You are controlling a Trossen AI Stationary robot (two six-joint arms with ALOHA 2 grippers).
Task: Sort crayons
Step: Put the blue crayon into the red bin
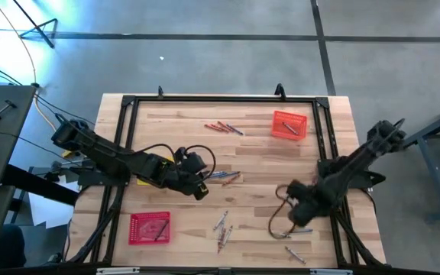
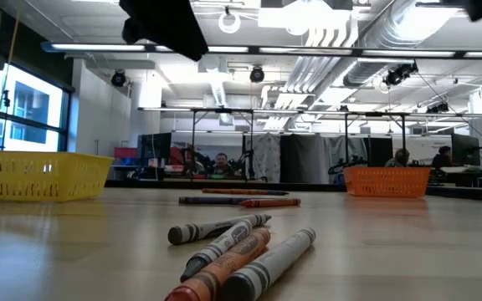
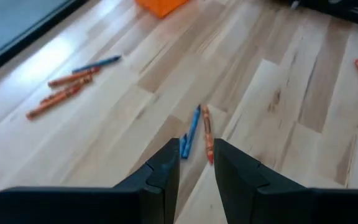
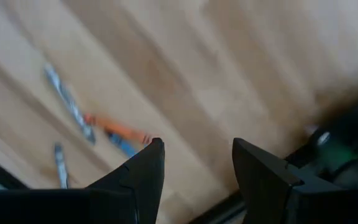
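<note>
Overhead: left end effector point(image 1: 202, 186) near the middle of the wooden bench point(image 1: 258, 153), fingers point(image 3: 166, 168) slightly spread with nothing between them, poised well above a blue crayon point(image 3: 192, 129) and an orange crayon point(image 3: 207, 132) lying side by side. Same pair seen at the centre from above point(image 1: 224, 176), just beside the fingertips.

Right end effector point(image 1: 298, 205) over the right front part of the bench, fingers point(image 4: 146, 163) partly spread, empty, hovering near a few crayons point(image 4: 107, 129), grey, orange and blue.

More crayons scattered: a red and blue cluster point(image 1: 224, 127) toward the far side, near an orange tray point(image 1: 289, 124); a small group point(image 1: 221, 229) at the front middle, to the right of a red tray point(image 1: 150, 228); a couple by the front right edge point(image 1: 295, 254).

From bench height: grey and orange crayons point(image 2: 241, 251) lying close to the camera, more crayons point(image 2: 239, 201) farther back, a yellow tray point(image 2: 36, 176) at left, orange tray point(image 2: 387, 181) at right. People seated in the room behind point(image 2: 221, 163).
</note>
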